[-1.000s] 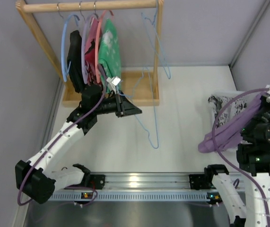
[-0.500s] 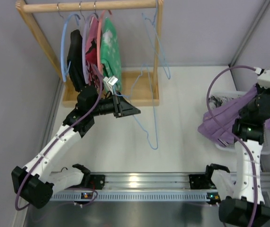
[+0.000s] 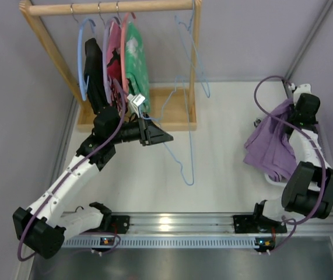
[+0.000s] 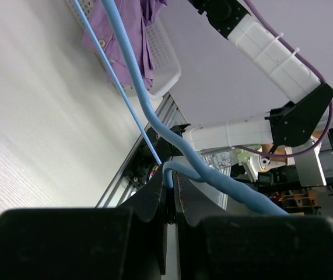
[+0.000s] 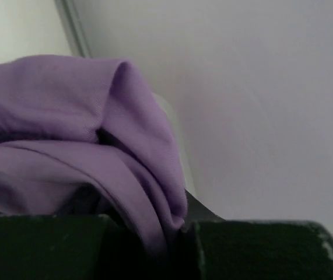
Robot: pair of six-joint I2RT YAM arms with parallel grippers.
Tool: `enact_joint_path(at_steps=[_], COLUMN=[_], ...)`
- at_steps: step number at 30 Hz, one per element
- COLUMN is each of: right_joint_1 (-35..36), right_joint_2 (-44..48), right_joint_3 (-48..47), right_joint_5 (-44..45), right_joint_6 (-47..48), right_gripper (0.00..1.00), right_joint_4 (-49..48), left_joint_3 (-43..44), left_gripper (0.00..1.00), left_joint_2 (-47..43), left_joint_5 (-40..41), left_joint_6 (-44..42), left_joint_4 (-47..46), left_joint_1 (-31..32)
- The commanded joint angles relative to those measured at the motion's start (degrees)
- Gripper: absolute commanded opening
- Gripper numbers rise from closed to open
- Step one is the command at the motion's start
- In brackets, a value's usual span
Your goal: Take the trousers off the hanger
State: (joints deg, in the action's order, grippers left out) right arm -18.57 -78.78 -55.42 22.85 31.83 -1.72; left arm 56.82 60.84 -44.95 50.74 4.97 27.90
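My left gripper (image 3: 161, 135) is shut on the thin light-blue wire hanger (image 3: 191, 146) and holds it in front of the wooden rack. The left wrist view shows the jaws pinched on the wire (image 4: 169, 175) where it bends. The hanger's frame is bare. My right gripper (image 3: 293, 114) is shut on the lilac trousers (image 3: 271, 146), which drape over a white basket (image 3: 269, 178) at the right. In the right wrist view the purple cloth (image 5: 137, 175) fills the space between the fingers. The trousers also show in the left wrist view (image 4: 128, 23).
A wooden rack (image 3: 108, 7) stands at the back left. On it hang a black garment (image 3: 93, 76), a green printed garment (image 3: 136, 64) and pink and blue hangers. More thin blue wire (image 3: 204, 81) hangs by its right post. A metal rail (image 3: 172, 224) runs along the near edge.
My right arm has moved down and inward at the right, carrying the trousers over the basket. My left gripper has stayed nearly still, shut on the hanger.
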Motion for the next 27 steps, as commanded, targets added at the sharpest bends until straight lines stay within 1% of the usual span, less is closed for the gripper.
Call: enact_joint_path(at_steps=[1, 2, 3, 4, 5, 8, 9, 10, 11, 13, 14, 16, 21, 22, 24, 25, 27], right_joint_1=[-0.6, -0.6, -0.6, -0.6, -0.7, -0.8, -0.9, -0.9, -1.2, -1.6, -2.3, -3.1, -4.1, -4.4, -4.5, -4.5, -4.8], right_joint_2=[-4.4, -5.1, -5.8, -6.0, -5.8, -3.7, -3.0, -1.6, -1.0, 1.2, 1.9, 3.9, 8.0, 9.5, 11.1, 12.8, 14.6], right_joint_3=[-5.9, -6.5, -7.2, -7.3, -7.7, -8.2, -8.9, -9.4, -10.3, -11.6, -12.9, -14.4, -19.8, -20.8, -24.3, -25.7, -30.3], right_joint_5=[-5.6, -6.3, -6.7, -7.1, -7.5, -9.2, -9.6, -10.3, -11.2, -13.9, -14.9, -17.6, -22.7, -26.4, -29.7, -35.2, -43.0], right_joint_6=[-6.2, -6.5, -6.7, -7.1, -7.2, -7.3, -7.5, -7.4, -7.2, -7.3, -7.3, -7.1, -7.4, -7.6, -8.2, -8.8, -9.8], right_gripper=[0.09, 0.13, 0.24, 0.29, 0.42, 0.58, 0.69, 0.74, 0.83, 0.88, 0.95, 0.99, 1.0, 0.99, 0.99, 1.0, 0.99], right_joint_4=[7.2, 9.7, 10.4, 10.9, 11.5, 14.5, 16.8, 18.0, 19.5, 23.8, 25.3, 29.8, 37.5, 38.5, 41.4, 42.9, 47.0], left_joint_3=[2.9, 2.9, 3.0, 3.2, 3.6, 5.0, 5.5, 6.5, 7.3, 9.7, 10.4, 11.3, 15.3, 16.0, 17.5, 17.8, 18.5], left_gripper=[0.0, 0.0, 0.0, 0.0, 0.0, 0.0, 0.0, 0.0, 0.0, 0.0, 0.0, 0.0, 0.0, 0.0, 0.0, 0.0, 0.0], left_joint_2=[-1.5, -1.6, -1.9, -1.8, -1.9, -1.7, -1.7, -1.6, -1.3, -1.2, -1.2, -1.6, -0.6, -0.4, 0.2, 0.9, 1.2], left_joint_5=[-0.2, -0.1, -0.2, -0.1, 0.3, 0.8, 1.3, 1.6, 2.4, 6.4, 7.5, 10.7, 16.6, 18.3, 20.1, 20.8, 23.0], left_joint_6=[-2.7, -2.9, -3.1, -3.7, -4.2, -5.7, -6.1, -6.9, -7.6, -9.8, -10.3, -11.1, -14.6, -16.1, -17.0, -17.4, -17.6], left_joint_4=[-1.6, -1.5, -1.5, -1.3, -0.5, 0.8, 1.7, 2.2, 3.3, 6.9, 7.7, 8.7, 11.7, 12.2, 14.0, 14.5, 15.2], left_joint_1=[0.6, 0.6, 0.7, 0.8, 0.9, 1.2, 1.3, 1.3, 1.3, 1.7, 1.8, 2.1, 3.4, 3.6, 4.2, 4.3, 4.5])
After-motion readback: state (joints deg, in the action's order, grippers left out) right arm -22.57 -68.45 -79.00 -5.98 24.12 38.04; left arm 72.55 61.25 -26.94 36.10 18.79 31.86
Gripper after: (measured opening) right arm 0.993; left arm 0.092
